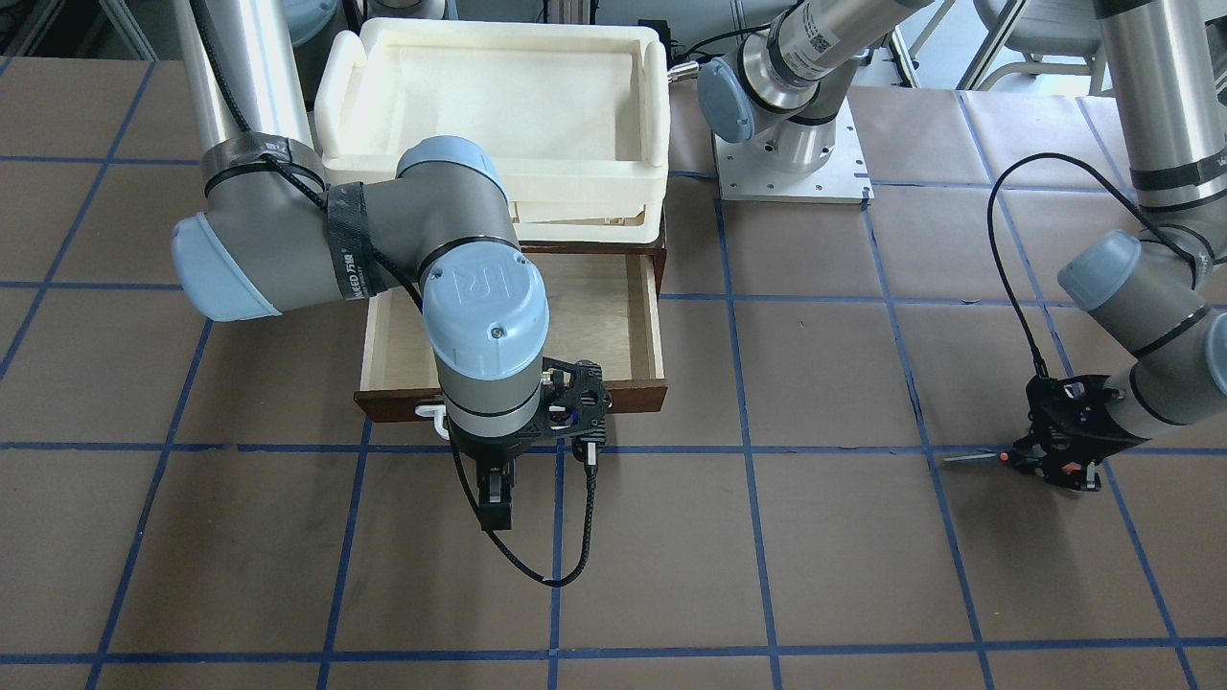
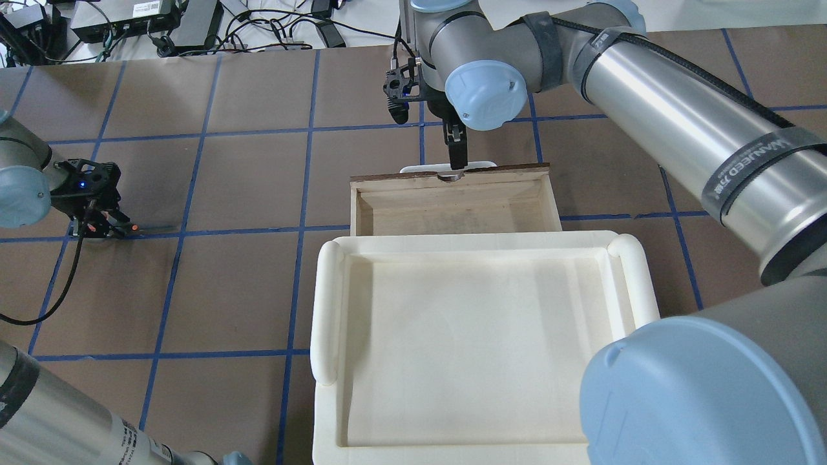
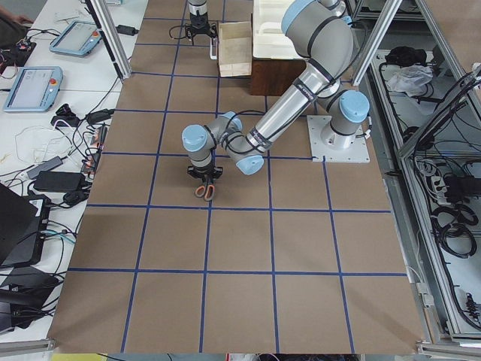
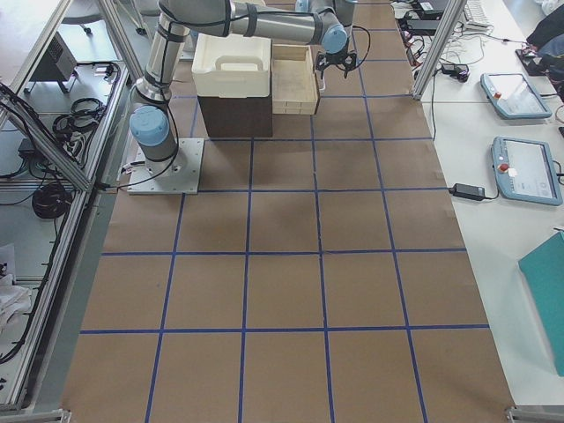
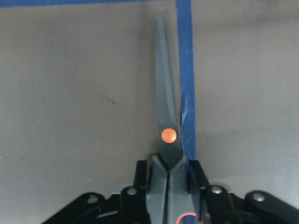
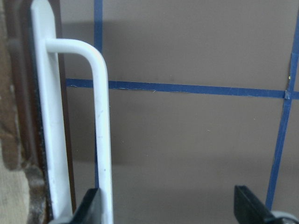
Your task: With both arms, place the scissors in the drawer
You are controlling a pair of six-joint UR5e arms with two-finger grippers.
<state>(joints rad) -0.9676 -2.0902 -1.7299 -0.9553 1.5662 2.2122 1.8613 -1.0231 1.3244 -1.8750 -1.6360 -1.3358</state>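
Observation:
The scissors [image 5: 166, 116] lie low over the brown table, blades shut and pointing away from my left gripper [image 5: 168, 179], which is shut on them just behind the orange pivot. They also show in the front view [image 1: 973, 458] and the overhead view [image 2: 145, 228], far out on my left. The dark brown drawer [image 1: 633, 395] stands pulled out, its pale interior [image 2: 452, 206] empty. My right gripper [image 1: 496, 498] is open just in front of the drawer's white bar handle [image 6: 100, 140]; the bar runs close beside one finger [image 6: 91, 207].
A cream-white plastic tray [image 2: 478, 336] sits on top of the dark cabinet [image 4: 233, 115] above the drawer. The left arm's base plate [image 1: 791, 163] is bolted beside it. A black cable [image 1: 566, 565] loops from the right gripper back to the arm.

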